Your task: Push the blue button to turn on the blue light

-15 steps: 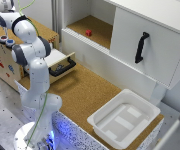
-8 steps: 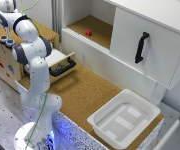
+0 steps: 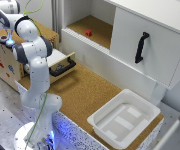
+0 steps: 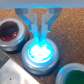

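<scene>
In the wrist view the blue button (image 4: 39, 52) glows bright blue inside its pale metal rim, on a cork-like surface. My gripper (image 4: 40, 34) points straight down at it with the fingers (image 4: 35, 22) drawn together, and the tips touch the button's top. It holds nothing. In the exterior view the gripper (image 3: 9, 41) is over the top of a wooden box (image 3: 2, 65) at the exterior view's left, with a blue glow under it.
A red button (image 4: 12, 32) and a green button (image 4: 70, 75) flank the blue one. The exterior view shows an open drawer (image 3: 60, 64), a white tray (image 3: 122, 117), a white cabinet with a black handle (image 3: 141, 47) and a small red object (image 3: 88, 33) on its shelf.
</scene>
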Controlling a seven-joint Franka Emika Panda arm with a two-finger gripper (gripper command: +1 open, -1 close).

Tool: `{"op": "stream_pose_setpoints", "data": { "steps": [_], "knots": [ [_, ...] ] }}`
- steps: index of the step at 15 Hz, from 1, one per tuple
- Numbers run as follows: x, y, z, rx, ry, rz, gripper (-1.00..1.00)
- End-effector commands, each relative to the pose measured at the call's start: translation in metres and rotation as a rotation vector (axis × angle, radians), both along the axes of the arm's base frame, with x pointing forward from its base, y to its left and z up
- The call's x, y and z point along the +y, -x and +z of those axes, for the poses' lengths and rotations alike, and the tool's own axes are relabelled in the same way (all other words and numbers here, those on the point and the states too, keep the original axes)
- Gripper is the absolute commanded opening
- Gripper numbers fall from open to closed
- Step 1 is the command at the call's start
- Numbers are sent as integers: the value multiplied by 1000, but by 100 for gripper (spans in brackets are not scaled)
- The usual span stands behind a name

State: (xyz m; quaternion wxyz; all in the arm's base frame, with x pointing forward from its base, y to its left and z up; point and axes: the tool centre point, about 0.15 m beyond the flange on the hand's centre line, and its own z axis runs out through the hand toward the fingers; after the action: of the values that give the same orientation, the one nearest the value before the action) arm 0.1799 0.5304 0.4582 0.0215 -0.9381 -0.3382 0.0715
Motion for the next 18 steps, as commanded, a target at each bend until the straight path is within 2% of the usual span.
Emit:
{"op": "stream_pose_setpoints", "data": {
  "steps": [1,3,5,6,7,15,18],
  "knots": [
    [-34,18,34,-82,-181,-95,-100],
    [-35,26,68,-130,-216,-114,-100],
    [-36,27,88,-158,-216,-138,-100],
    [-36,26,92,-178,-196,-150,-100],
    [-38,24,91,-176,-180,-171,100],
    [-49,16,83,-177,-171,-244,100],
    [-67,5,74,-148,-178,-318,100]
  ]
}}
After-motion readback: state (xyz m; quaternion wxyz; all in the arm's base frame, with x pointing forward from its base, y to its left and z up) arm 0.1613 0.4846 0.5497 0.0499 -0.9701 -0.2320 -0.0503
